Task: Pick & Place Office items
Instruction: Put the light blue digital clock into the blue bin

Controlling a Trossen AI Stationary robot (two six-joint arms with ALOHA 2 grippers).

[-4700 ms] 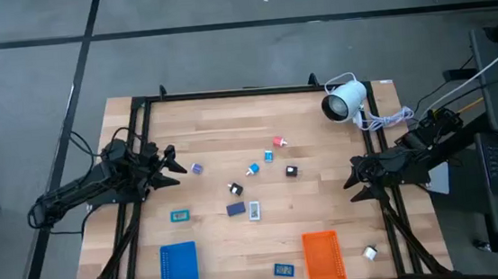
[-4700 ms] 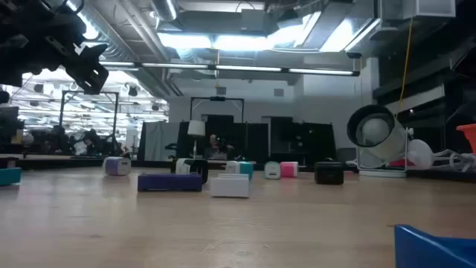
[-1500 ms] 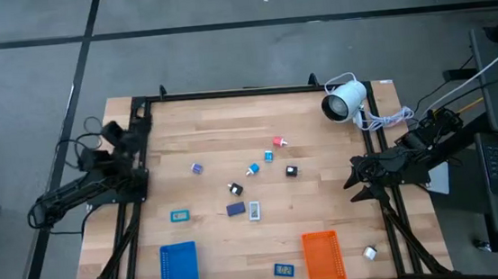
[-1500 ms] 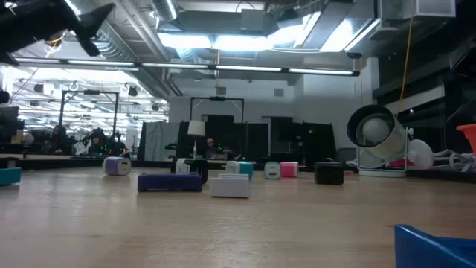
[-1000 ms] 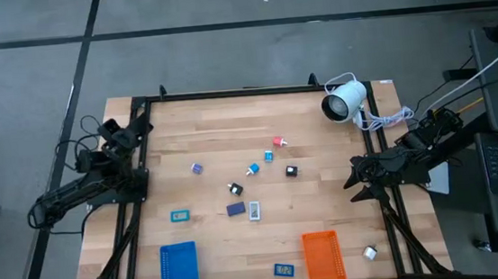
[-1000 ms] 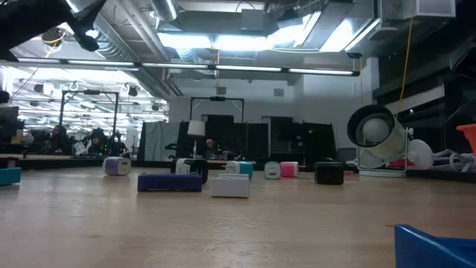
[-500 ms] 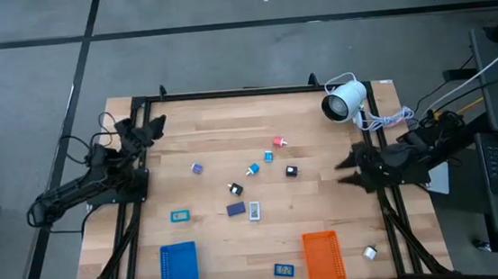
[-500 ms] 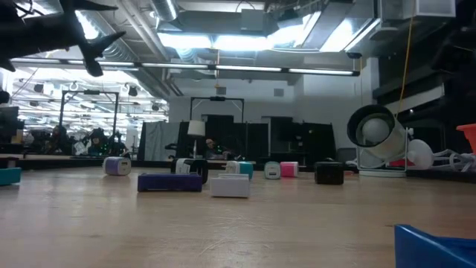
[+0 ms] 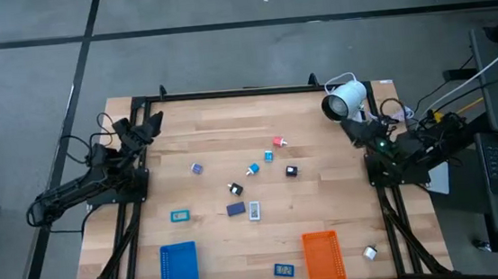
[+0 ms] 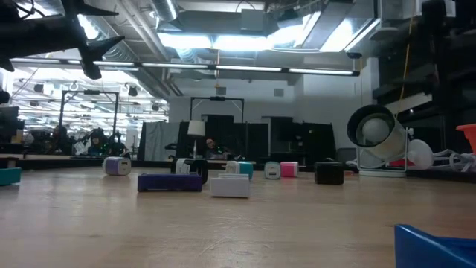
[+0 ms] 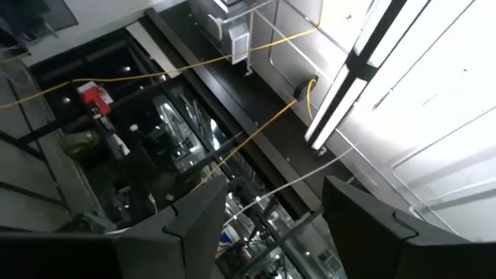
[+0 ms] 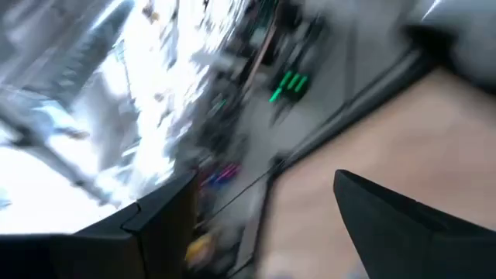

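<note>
- My left hand (image 9: pixel 142 127) hangs open, empty, at the desk's (image 9: pixel 229 114) upper-left edge.
- My right hand (image 9: pixel 353 129) is spread, holding nothing, upper right beside the lamp (image 9: pixel 343 100).
- The office items (image 9: pixel 252 170) cluster mid-frame; the purple piece (image 9: pixel 196 168) lies nearest, lower right of my left hand.

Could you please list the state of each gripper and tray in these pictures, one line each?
Left gripper: open, empty, raised at the table's far-left corner.
Right gripper: open, empty, beside the white round lamp-like device.
Blue rectangular plastic tray: flat on the wooden table, empty.
Orange rectangular plastic tray: flat on the table, empty.
</note>
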